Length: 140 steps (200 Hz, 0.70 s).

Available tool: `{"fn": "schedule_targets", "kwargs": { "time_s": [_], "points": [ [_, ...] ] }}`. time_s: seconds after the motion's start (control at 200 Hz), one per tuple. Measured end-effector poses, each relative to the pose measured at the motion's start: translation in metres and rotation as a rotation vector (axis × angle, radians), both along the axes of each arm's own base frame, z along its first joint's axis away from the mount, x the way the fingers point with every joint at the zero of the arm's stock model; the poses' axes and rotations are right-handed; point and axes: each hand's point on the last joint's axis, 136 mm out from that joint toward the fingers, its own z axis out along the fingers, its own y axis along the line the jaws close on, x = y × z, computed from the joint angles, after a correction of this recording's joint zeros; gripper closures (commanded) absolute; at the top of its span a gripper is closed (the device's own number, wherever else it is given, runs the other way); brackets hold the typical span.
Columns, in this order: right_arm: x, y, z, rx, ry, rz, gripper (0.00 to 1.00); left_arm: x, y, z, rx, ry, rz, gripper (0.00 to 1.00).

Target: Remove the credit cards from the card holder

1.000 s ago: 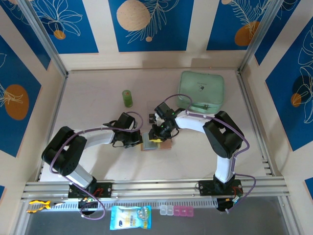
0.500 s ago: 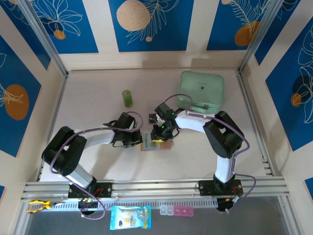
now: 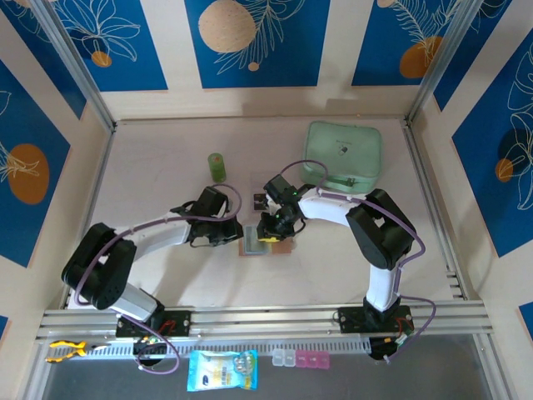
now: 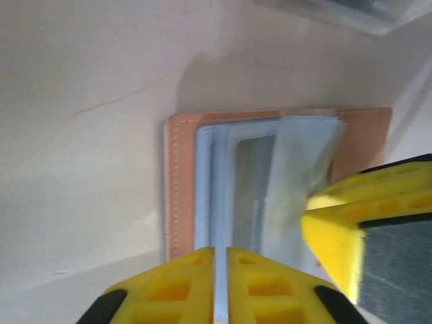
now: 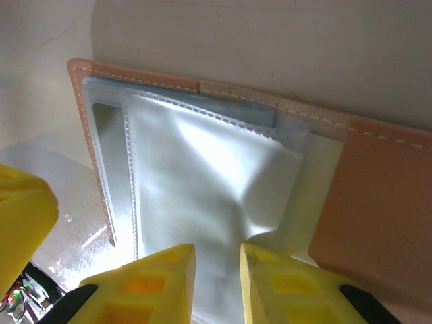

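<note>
The card holder [image 3: 265, 243], salmon-tan with greyish-blue inner panels, lies open on the table between both grippers. My right gripper [image 5: 217, 251] is closing on its clear plastic sleeve [image 5: 196, 182], which puckers at the fingertips. My left gripper [image 4: 221, 253] is at the holder's [image 4: 181, 182] left edge, its fingers a thin slit apart with a pale-blue strip showing in the slit; whether it is pinched I cannot tell. The right gripper's yellow finger [image 4: 358, 223] rests on the sleeve. A small card-like piece [image 3: 259, 200] lies behind the right gripper. No credit card is distinct inside the sleeves.
A mint-green pouch [image 3: 344, 156] sits at the back right, and a small green cylinder [image 3: 216, 167] stands at the back left. Side rails and walls close in the table. A snack packet [image 3: 221, 370] lies below the front rail.
The left arm's elbow has swung down and left, and its gripper has shifted slightly back. Its fingers have parted by a hair. The right gripper and the holder have stayed put.
</note>
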Motion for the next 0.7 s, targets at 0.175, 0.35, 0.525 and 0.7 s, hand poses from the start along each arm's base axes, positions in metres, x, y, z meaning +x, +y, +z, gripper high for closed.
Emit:
{"fn": "schedule_targets", "kwargs": {
  "time_s": [0.175, 0.35, 0.525, 0.7],
  "points": [
    [-0.002, -0.004, -0.001, 0.004, 0.001, -0.005, 0.76, -0.002, -0.01, 0.006, -0.036, 0.0, -0.019, 0.8],
    [-0.002, -0.006, -0.002, 0.011, 0.003, -0.009, 0.77, -0.001, -0.025, 0.008, -0.067, 0.004, -0.047, 0.78],
    [-0.003, -0.004, -0.002, 0.022, 0.007, -0.006, 0.77, -0.004, -0.03, 0.001, -0.069, 0.031, -0.055, 0.78],
    [-0.003, -0.004, -0.001, 0.026, 0.009, -0.006, 0.77, -0.007, -0.031, -0.006, -0.06, 0.054, -0.057, 0.76]
  ]
}}
